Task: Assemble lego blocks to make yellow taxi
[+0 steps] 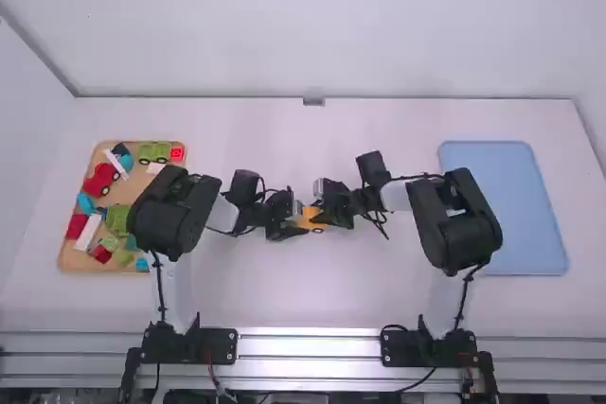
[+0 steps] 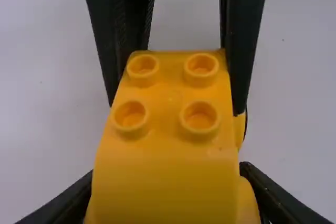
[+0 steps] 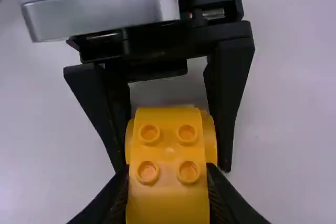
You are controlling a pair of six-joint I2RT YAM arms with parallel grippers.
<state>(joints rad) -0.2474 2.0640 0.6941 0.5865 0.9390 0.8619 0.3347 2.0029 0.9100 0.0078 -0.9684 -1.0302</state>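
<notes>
Midway between the arms in the high view is a yellow-orange car-body block (image 1: 309, 219), with my left gripper (image 1: 293, 221) on its left end and my right gripper (image 1: 324, 216) on its right end. The left wrist view has the block (image 2: 170, 93) with its studs showing, and my left gripper (image 2: 167, 198) is shut on its near end. The other gripper's dark fingers flank the far end. Seen from the right wrist, the same block (image 3: 168, 148) has my right gripper (image 3: 168, 187) shut around its near part. Its underside is hidden.
At the far left, a wooden tray (image 1: 64, 254) holds several red, green, blue and white blocks, partly under the left arm. A blue tray (image 1: 507, 205) lies on the right side of the white table (image 1: 303, 295).
</notes>
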